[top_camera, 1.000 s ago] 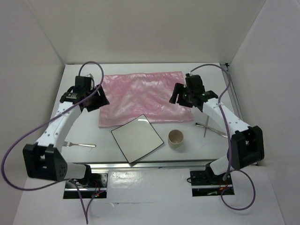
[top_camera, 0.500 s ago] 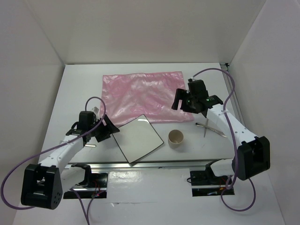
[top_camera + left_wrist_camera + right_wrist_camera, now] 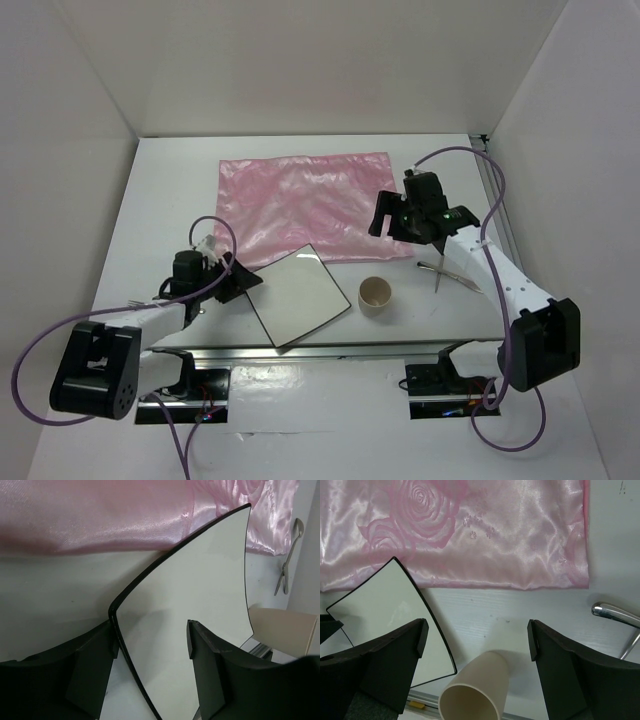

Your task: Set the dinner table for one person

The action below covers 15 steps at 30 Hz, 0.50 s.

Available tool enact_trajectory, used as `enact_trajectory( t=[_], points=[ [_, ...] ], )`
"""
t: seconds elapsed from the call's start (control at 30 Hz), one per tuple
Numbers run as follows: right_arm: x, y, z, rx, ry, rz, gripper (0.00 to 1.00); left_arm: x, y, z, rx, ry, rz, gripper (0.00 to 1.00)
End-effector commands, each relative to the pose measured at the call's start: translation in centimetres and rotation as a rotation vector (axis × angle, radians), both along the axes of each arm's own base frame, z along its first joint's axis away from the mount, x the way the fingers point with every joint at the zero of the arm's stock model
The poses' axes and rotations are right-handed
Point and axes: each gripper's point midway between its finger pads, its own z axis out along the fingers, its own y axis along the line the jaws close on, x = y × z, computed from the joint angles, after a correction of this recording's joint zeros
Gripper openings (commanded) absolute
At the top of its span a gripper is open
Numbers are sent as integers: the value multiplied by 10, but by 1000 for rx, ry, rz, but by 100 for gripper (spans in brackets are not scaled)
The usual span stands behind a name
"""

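STEP (judged): grasp square plate (image 3: 293,296) by left corner | LEFT JAWS: parted, astride that corner | RIGHT JAWS: wide, empty, over pink cloth (image 3: 305,205) | DESK (image 3: 165,190): beneath everything; plate at near edge | METHOD: seat rim deep, clamp, lift before moving.

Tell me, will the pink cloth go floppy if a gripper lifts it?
Probably floppy: the cloth lies flat with small wrinkles, so it would likely droop. Its shine suggests satin, so it may slip when gripped. It looks thin, so probably light.
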Motion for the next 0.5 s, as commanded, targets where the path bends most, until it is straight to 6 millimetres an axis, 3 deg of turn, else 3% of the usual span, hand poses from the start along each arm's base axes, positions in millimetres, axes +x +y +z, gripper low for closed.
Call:
enact_trajectory(
  t=[0.0,0.27,0.3,0.4,0.43,0.47],
  points=[
    [-7,-4,6,-17,-25,3,93,0,-2,-8,-14,-21,-8,72],
    [-8,-2,6,-5,-21,3,93,5,-3,-24,-16,-16,-10,64],
    [-7,-2,3,-8,-12,3,93,3,-5,-27,-21,1,-18,53],
    [-7,-2,0,-12,-2,3,93,3,-8,-27,-39,11,-28,33],
    [-7,-2,0,-12,-2,3,93,3,-8,-26,-45,15,-23,15],
    [-7,0,0,-5,0,9,93,7,-8,-19,-47,-3,-23,6]
  ],
)
